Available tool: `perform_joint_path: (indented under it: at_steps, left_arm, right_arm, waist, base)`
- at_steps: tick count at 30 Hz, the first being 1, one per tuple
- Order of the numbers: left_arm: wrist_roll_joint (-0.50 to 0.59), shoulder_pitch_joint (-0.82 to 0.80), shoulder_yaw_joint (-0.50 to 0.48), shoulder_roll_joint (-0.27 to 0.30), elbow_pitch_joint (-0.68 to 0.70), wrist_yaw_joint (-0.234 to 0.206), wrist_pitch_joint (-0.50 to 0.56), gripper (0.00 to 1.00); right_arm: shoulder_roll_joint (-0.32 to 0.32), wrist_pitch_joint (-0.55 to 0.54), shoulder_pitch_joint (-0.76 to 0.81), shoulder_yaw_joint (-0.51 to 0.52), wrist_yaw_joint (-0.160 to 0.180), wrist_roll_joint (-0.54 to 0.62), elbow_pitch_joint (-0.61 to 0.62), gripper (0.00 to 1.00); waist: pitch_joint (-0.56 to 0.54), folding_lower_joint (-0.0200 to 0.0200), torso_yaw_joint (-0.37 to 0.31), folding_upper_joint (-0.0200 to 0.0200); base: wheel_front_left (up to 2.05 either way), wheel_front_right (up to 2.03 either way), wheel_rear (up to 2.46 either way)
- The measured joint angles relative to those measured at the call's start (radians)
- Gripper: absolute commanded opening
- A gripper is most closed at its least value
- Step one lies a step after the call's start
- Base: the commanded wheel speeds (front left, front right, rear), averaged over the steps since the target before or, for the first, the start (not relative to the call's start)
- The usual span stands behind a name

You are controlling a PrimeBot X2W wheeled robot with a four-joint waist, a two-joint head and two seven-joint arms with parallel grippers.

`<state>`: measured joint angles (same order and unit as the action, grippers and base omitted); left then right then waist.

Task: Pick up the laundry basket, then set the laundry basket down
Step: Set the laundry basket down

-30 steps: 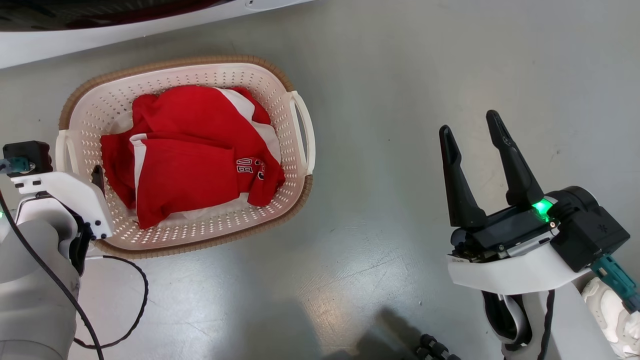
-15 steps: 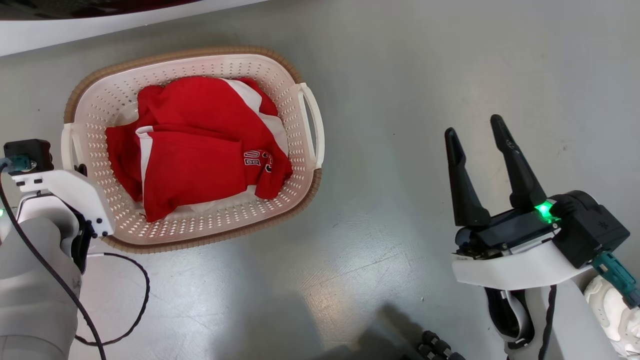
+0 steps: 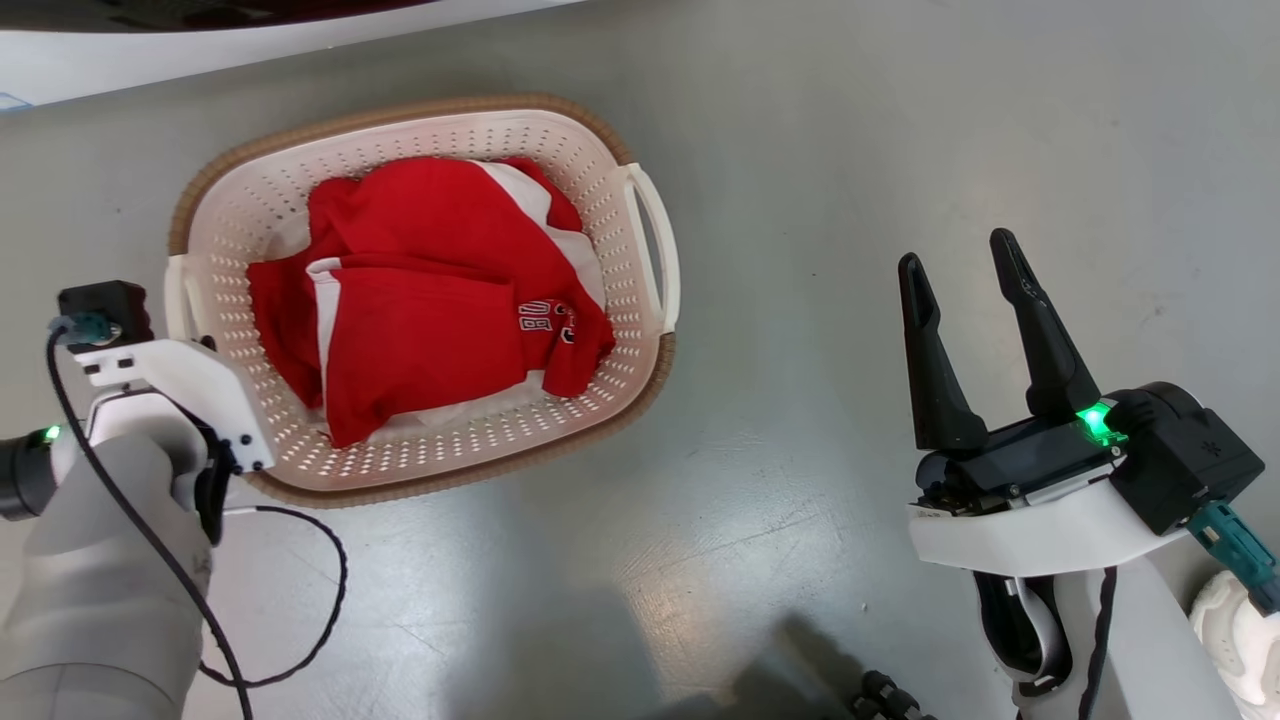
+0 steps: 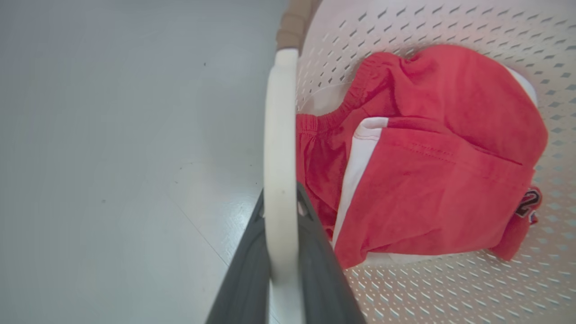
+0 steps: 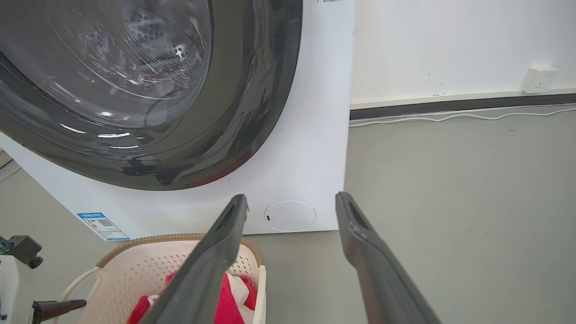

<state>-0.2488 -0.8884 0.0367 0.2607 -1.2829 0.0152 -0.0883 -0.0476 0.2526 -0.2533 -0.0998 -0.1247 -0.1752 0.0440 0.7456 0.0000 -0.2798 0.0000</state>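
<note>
The laundry basket [image 3: 452, 138], cream-white and perforated with a brown woven rim, sits at the upper left of the head view with red and white clothes [image 3: 430, 300] inside. My left gripper [image 4: 281, 198] is shut on the basket's white left handle [image 4: 280, 135], one dark finger on each side. In the head view the white wrist bracket hides most of that grip. Whether the basket is off the floor I cannot tell. My right gripper [image 3: 957, 252] stands open far to the right of the basket, holding nothing. The right wrist view catches the basket [image 5: 135, 270] low on the left.
A white front-loading washing machine [image 5: 292, 135] with a dark round door stands just beyond the basket. A grey floor [image 3: 800, 150] spreads to the right. A wall socket [image 5: 539, 77] and a white cable run along the far wall. My left arm's black cable [image 3: 300, 600] loops on the floor.
The basket and my left gripper on its handle have shifted right in the head view, more than the view itself shifted. My right gripper stayed open and nearly still.
</note>
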Motion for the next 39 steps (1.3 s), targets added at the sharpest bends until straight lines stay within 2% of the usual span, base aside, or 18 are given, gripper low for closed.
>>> perform_joint_path:
  at_steps: [8,26,27,28,33,39]
  left_arm:
    - [-0.013,0.001,0.001,-0.019,-0.008,-0.016,0.001,0.00]
    - [-0.043,0.002,0.015,-0.034,-0.013,-0.017,0.009,0.00]
    - [-0.045,0.002,0.014,-0.035,-0.013,-0.023,0.004,0.59]
    - [-0.052,0.002,0.012,-0.036,-0.013,-0.025,0.004,1.00]
    - [-0.060,0.002,0.010,-0.037,-0.013,-0.043,0.012,1.00]
    - [-0.070,0.004,0.010,-0.038,-0.013,-0.043,0.012,1.00]
  right_arm:
    - [0.000,0.000,0.000,0.000,0.000,0.025,-0.007,1.00]
    - [0.000,0.000,0.001,-0.002,0.000,0.034,-0.018,1.00]
    - [0.000,0.000,0.001,-0.002,0.000,0.034,-0.019,1.00]
    - [0.000,0.000,0.001,-0.002,0.000,0.034,-0.019,1.00]
    - [0.000,0.000,0.001,-0.001,0.000,0.034,-0.020,1.00]
    - [0.000,0.000,0.001,-0.001,0.000,0.032,-0.025,1.00]
  waist:
    - [-0.015,0.0000,0.025,0.0000]
    - [-0.023,0.0000,0.038,0.0000]
    - [-0.023,0.0000,0.039,0.0000]
    - [-0.023,0.0000,0.039,0.0000]
    - [-0.026,0.0000,0.039,0.0000]
    - [-0.041,0.0000,0.040,0.0000]
  base:
    - [0.00,0.00,0.00]
    - [0.00,0.00,0.00]
    - [0.00,0.00,0.00]
    - [0.00,0.00,0.00]
    - [0.00,0.00,0.00]
    - [0.00,0.00,0.00]
